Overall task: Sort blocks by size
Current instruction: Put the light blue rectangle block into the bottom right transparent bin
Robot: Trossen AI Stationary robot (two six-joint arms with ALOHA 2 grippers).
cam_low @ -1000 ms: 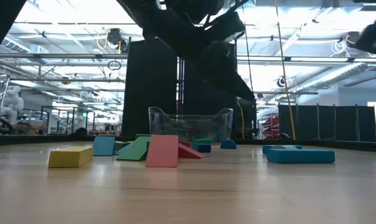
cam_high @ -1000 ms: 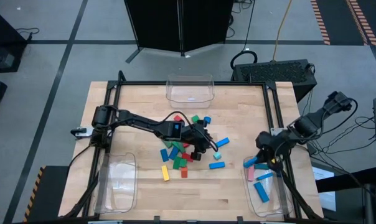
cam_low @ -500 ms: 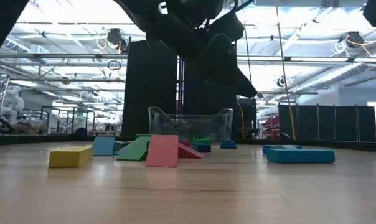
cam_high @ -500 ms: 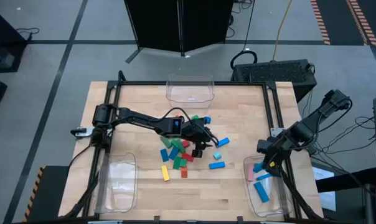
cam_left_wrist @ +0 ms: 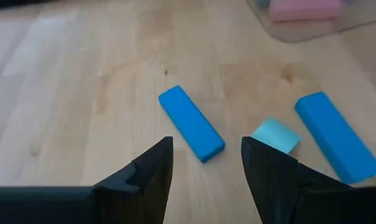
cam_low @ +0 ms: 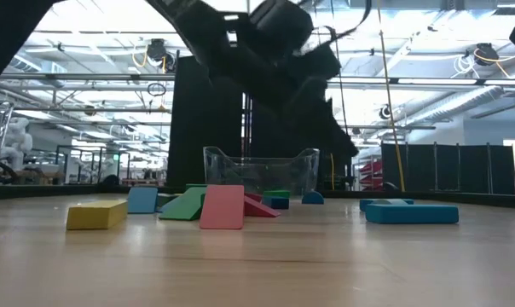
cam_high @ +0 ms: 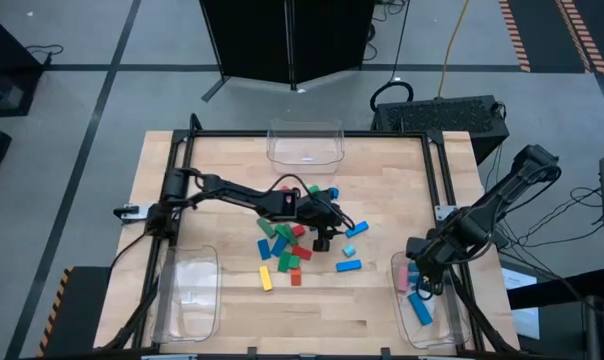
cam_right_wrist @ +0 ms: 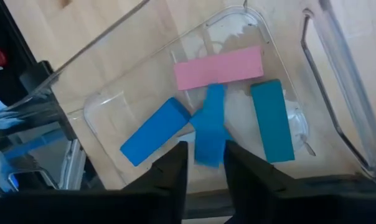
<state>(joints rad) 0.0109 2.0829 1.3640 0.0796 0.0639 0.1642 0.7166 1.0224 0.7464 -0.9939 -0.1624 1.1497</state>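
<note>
blocks (cam_high: 297, 240): mixed colours, bars + cubes, frame centre
L gripper (cam_left_wrist: 206, 163): spread, empty
R gripper (cam_right_wrist: 205, 163): spread, blue bar (cam_right_wrist: 209, 126) between tips
table (cam_high: 232, 300): pale wood

The wooden table (cam_high: 372, 300) carries a scatter of blocks (cam_high: 300, 240) at its middle, a clear bin (cam_high: 304, 142) at the far edge, another (cam_high: 189, 293) near left, a third (cam_high: 427, 300) near right.

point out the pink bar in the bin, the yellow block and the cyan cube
pink bar (cam_right_wrist: 219, 67): right wrist view, middle of its top face.
yellow block (cam_low: 96, 214): low view, middle of its front side.
cyan cube (cam_left_wrist: 276, 135): left wrist view, centre of its top face.
</note>
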